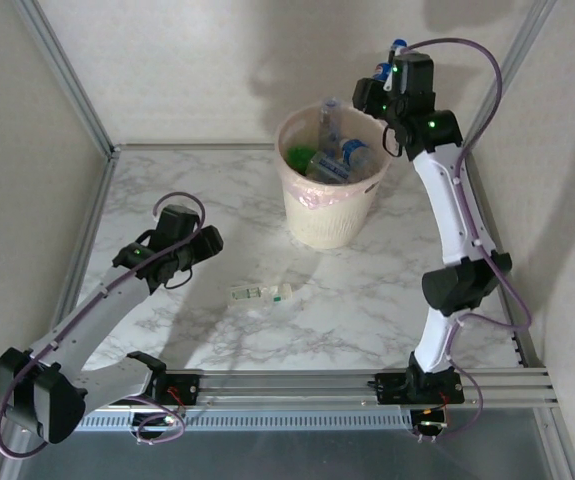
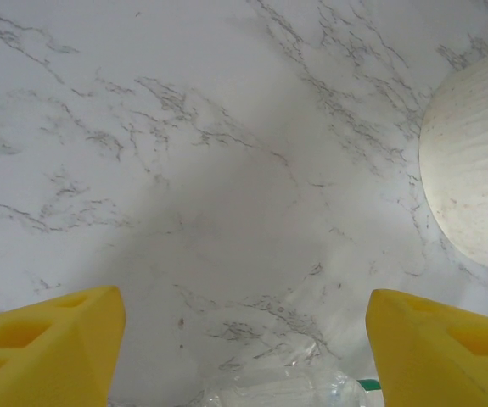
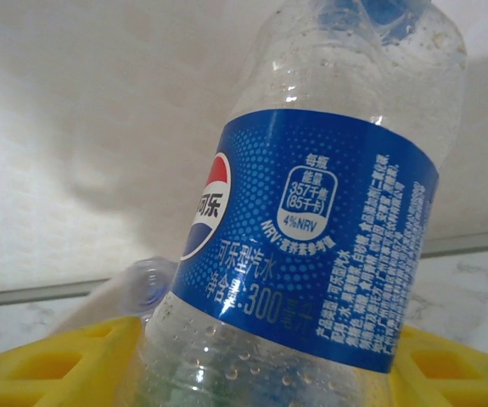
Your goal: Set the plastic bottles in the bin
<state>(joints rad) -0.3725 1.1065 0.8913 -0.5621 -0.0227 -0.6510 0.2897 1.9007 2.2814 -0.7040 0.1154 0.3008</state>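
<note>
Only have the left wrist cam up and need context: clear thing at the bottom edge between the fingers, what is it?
Observer: A clear bottle lying flat on the table, green at one end, just to the right of your arm.
Operator: Any other strays on the table?
Observer: None that I can see. Several bottles sit inside the bin.
Operator: What is the right arm doing?
Observer: The right gripper is shut on a blue-label bottle, raised by the bin's far right rim.
</note>
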